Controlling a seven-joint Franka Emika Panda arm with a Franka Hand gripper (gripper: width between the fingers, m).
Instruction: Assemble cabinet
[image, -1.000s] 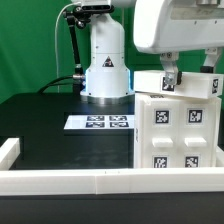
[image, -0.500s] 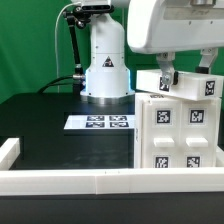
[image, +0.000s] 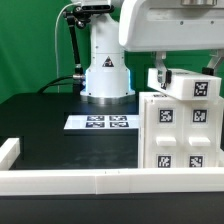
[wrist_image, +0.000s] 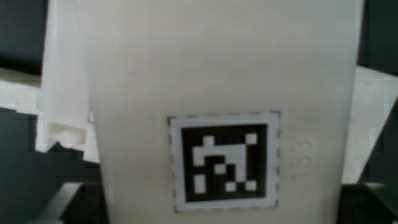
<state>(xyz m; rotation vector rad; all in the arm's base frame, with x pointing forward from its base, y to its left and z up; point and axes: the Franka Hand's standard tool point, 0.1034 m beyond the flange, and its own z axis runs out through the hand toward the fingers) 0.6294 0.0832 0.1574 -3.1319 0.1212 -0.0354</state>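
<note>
The cabinet (image: 180, 135) is seen as a large white blocky box with smooth matte faces, its front carrying four black-and-white square tags. It stands on the dark desk (image: 60, 125) at the exterior view's right, behind a long white rail (image: 100, 178). A flat white panel (image: 190, 85), also tagged, is lying tilted on the cabinet's top. The hand (image: 185, 68) is held low over this panel, fingers (image: 163, 72) pointing down at its edges; the panel is gripped. The marker board (image: 100, 122) lies flat near the robot base (image: 106, 70).
</note>
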